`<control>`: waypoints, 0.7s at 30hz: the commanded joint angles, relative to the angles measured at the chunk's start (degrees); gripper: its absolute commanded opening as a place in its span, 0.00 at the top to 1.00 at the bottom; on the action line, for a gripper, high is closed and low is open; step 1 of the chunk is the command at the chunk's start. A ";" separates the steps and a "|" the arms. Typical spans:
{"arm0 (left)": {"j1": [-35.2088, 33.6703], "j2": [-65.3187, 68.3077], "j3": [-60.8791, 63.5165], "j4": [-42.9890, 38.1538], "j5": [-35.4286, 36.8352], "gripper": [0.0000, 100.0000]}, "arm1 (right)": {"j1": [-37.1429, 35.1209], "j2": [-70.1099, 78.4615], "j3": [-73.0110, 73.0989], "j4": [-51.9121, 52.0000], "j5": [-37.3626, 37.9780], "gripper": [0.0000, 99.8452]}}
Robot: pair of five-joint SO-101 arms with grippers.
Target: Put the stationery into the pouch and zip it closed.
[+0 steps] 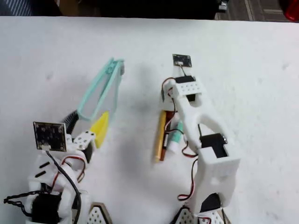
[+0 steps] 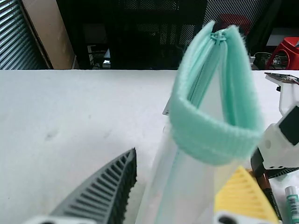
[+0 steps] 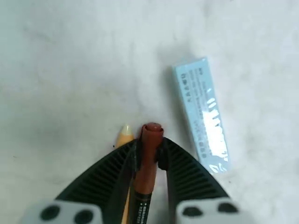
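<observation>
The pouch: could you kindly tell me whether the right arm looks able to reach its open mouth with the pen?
Probably yes. The left gripper holds the pouch with its mouth open, and bare table lies between it and the right gripper, shut on the pen.

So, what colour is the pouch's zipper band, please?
The pouch band is mint green; left wrist view.
</observation>
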 commanded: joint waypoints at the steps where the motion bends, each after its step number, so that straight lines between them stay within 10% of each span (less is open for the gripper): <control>1: 0.04 -0.04 -0.26 -1.85 0.26 0.73 | -0.22 0.13 -1.67 0.22 0.09 0.98; 21: 0.04 -0.04 -0.35 -1.85 0.62 0.73 | -0.31 -0.31 -1.93 1.01 0.09 0.98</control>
